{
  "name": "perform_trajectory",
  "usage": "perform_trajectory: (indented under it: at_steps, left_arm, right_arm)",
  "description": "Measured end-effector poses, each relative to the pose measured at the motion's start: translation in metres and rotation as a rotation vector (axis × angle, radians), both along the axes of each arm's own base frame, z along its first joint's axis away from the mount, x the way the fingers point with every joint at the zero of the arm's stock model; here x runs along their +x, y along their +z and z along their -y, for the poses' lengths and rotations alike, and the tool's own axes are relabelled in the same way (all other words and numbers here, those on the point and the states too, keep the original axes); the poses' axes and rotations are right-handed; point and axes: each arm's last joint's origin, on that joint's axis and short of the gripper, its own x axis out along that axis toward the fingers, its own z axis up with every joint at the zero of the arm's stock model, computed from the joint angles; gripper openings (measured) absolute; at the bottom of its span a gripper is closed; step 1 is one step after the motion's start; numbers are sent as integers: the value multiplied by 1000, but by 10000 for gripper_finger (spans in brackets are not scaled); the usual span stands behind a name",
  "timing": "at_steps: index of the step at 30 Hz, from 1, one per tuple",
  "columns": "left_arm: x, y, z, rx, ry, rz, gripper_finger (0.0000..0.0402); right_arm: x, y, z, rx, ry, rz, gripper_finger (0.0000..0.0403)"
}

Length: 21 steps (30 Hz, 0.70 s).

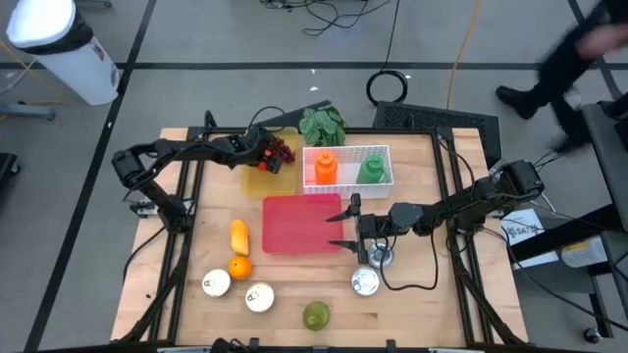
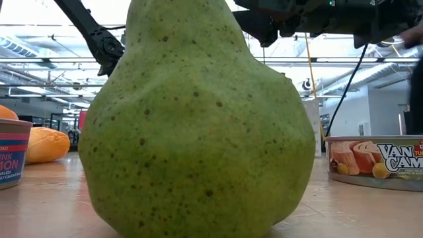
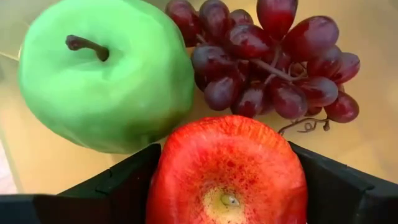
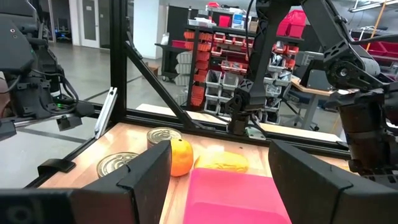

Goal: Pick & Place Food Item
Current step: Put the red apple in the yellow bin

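While between left tool's opening fingers, red apple [image 3: 230, 168], speckled skin

Left gripper [image 1: 263, 154] over yellow board [image 1: 257, 178] beside grapes [image 1: 284, 149]; right gripper [image 1: 350, 224] open over red tray [image 1: 294, 224].

- The left arm reaches from the table's left edge toward the far middle of the tabletop, elbow bent near the left edge.
- The left gripper [image 1: 263, 153] sits near the far edge, its two dark fingers [image 3: 118, 186] opening on either side of a red apple [image 3: 229, 171].
- The right arm stretches from the right edge inward toward the middle of the tabletop.
- The right gripper [image 1: 348, 224] hangs at mid-table with its fingers [image 4: 134, 180] spread wide, holding nothing.
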Motion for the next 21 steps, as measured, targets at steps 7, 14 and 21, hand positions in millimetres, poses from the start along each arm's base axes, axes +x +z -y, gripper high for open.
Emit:
perform_trajectory:
  at_steps: [7,14,21]
  left_arm:
    - [-3,1,2,-14,-2,-24,328]
    - [-3,0,2,-14,-2,-25,328]
    - [-3,0,2,-20,3,-21,329]
  right_arm:
    - [0,-1,0,-2,0,-7,251]
    - [0,-2,0,-4,0,-16,251]
    - [0,-3,0,-7,0,-29,251]
